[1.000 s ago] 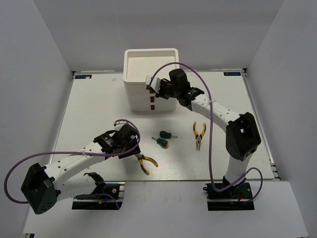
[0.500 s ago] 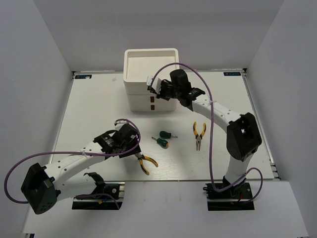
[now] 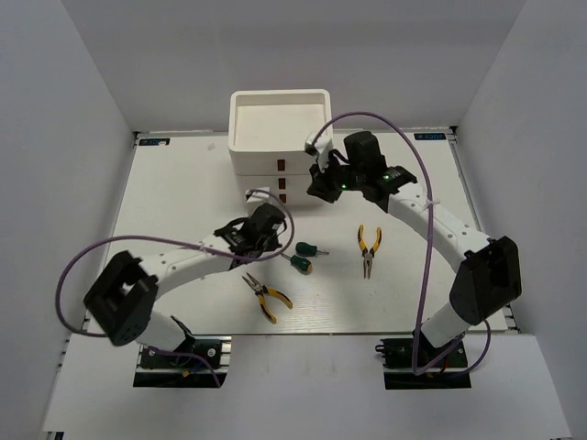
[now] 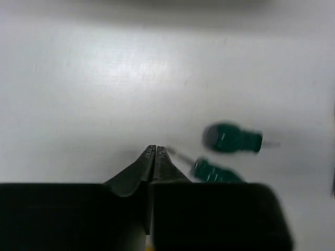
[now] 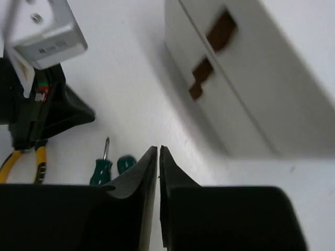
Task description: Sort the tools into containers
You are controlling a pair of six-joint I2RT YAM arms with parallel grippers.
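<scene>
White organizer (image 3: pixel 252 183) stands at the far edge of the table (image 3: pixel 174 202). Top view count: two yellow-handled pliers, near pliers (image 3: pixel 267 299) and right pliers (image 3: pixel 368 249); two green screwdrivers, far screwdriver (image 3: pixel 310 248) and near screwdriver (image 3: pixel 296 263). Fingertips of the left gripper (image 3: pixel 271 247) and right gripper (image 3: pixel 315 186) are indistinct here.

Left wrist view: left gripper (image 4: pixel 156 151) fully closed, empty; both screwdrivers blurred, one part-hidden.

Right wrist view: right gripper (image 5: pixel 158 151) closed to a slit, empty; three brown handles (image 5: pixel 202 67); both screwdrivers cut off.
</scene>
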